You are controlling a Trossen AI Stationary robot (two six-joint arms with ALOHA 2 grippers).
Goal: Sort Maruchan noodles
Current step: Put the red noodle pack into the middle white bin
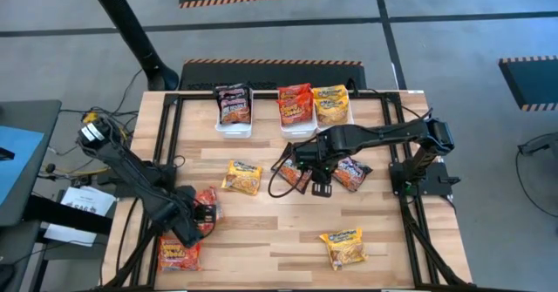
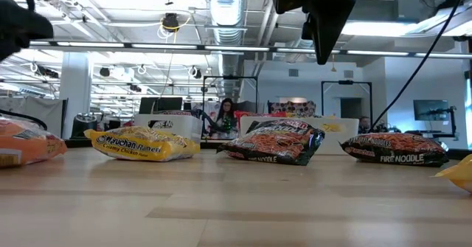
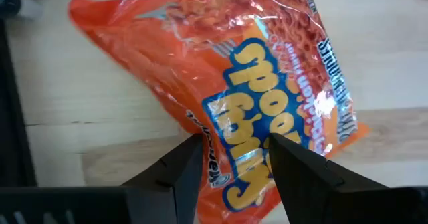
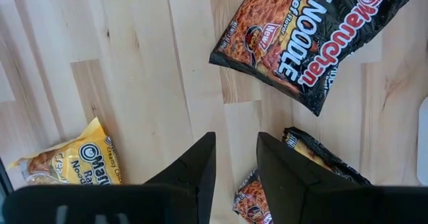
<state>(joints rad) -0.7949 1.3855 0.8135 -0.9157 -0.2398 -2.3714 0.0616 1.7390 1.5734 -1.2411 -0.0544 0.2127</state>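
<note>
1. The left wrist view alone shows the left gripper (image 3: 231, 157) part open above an orange packet (image 3: 247, 97) at the table's (image 1: 288, 240) near-left.
2. The right wrist view alone shows the right gripper (image 4: 235, 158) released, empty, over a black Fire Noodle packet (image 4: 311, 33) mid-table.
3. The packets are crinkly and glossy.

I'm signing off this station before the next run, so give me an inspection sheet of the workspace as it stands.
Surface: wooden table, black frame rails.
Job's things: three white bins at the far edge hold dark, red and yellow packets; loose noodle packets lie on the table.
Clutter: nothing seen.
Grippers: left gripper part open, empty, above an orange-red packet; right gripper open, empty, above two dark Fire Noodle packets.
Cables: bundle at the left arm's base.
Surroundings: open hall, grey floor.
</note>
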